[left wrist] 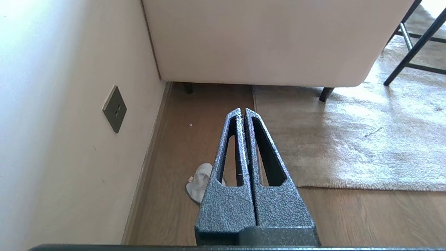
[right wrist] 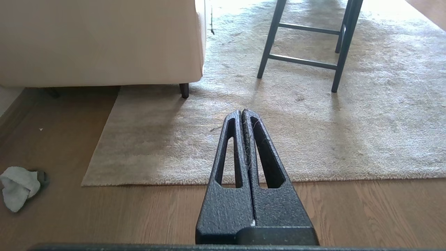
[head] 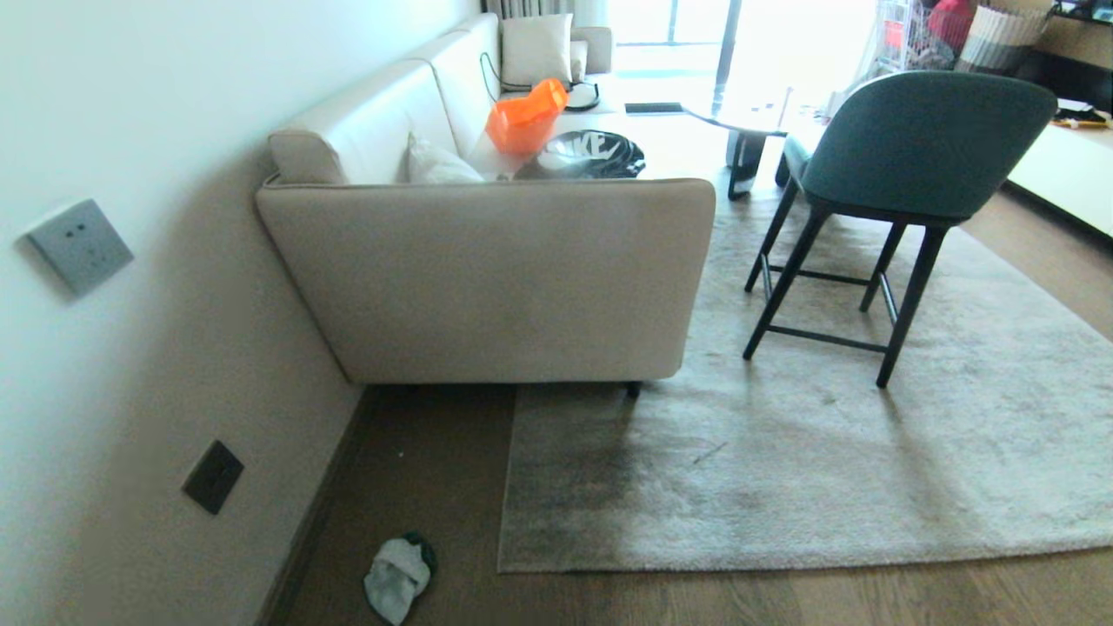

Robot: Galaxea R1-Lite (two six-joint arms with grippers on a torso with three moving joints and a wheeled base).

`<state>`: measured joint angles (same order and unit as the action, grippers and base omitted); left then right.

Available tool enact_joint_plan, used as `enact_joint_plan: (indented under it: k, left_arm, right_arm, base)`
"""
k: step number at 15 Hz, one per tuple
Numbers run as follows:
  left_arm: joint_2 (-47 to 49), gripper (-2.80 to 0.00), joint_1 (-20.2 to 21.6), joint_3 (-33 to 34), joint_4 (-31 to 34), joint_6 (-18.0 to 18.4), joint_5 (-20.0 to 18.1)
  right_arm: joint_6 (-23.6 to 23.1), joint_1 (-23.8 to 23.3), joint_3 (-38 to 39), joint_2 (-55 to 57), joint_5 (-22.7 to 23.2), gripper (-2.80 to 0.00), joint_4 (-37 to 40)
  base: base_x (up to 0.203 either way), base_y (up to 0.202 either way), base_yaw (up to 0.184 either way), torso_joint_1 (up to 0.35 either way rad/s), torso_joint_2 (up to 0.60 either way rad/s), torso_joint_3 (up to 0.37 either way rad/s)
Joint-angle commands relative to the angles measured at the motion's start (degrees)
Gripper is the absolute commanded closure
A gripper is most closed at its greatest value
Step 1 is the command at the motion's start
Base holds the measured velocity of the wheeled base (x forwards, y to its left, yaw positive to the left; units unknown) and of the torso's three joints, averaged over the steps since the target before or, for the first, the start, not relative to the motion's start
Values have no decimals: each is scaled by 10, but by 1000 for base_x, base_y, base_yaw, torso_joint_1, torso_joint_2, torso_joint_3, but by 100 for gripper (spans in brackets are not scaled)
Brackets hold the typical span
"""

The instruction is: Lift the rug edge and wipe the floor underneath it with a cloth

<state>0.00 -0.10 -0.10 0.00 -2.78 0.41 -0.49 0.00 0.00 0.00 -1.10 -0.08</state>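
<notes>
Stage: nothing of the task looks begun; the rug lies flat and the cloth is not picked up.
Left gripper (left wrist: 243, 112): the two fingers are pressed together with nothing between them; it hangs above the floor, between the wall and the rug corner, and it is not in the head view.
Right gripper (right wrist: 241, 113): the fingers are also pressed together and empty; it hangs over the near border of the rug.
Rug edge (head: 783, 561): the near border runs straight across the boards, and its corner (head: 503, 567) lies in front of the sofa (head: 487, 278). The far part of the rug goes under the sofa foot and under the chair (head: 869, 217).
Cloth (head: 398, 578): it lies crumpled on the floor (head: 452, 461), near the wall (head: 130, 391) and beside the rug corner, apart from the rug.
Handling of the rug: it looks soft and flexible, so the edge should bend up easily, but it is large and held down by furniture further in; probably only the free corner will lift. The pile can slip, so a pinch that takes pile and backing together at the corner seems best.
Handling of the cloth: light, limp, not fragile; a gripper can pinch it at any raised fold.
Risk: the lifted edge may fall back on the wiping arm.
</notes>
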Motion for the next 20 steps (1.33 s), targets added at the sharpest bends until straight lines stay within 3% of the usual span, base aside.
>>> enact_joint_plan:
  k: [1, 14, 20]
  left_arm:
    - [0, 0, 0, 0, 0, 0, 0]
    - [0, 0, 0, 0, 0, 0, 0]
    - [0, 0, 0, 0, 0, 0, 0]
  right_arm:
    - [0, 0, 0, 1, 0, 0, 0]
    - [0, 0, 0, 1, 0, 0, 0]
    - [-3, 0, 0, 1, 0, 0, 0]
  base:
    - [0, 0, 0, 0, 0, 0]
    - [0, 0, 0, 0, 0, 0]
    - [0, 0, 0, -20, -326, -360]
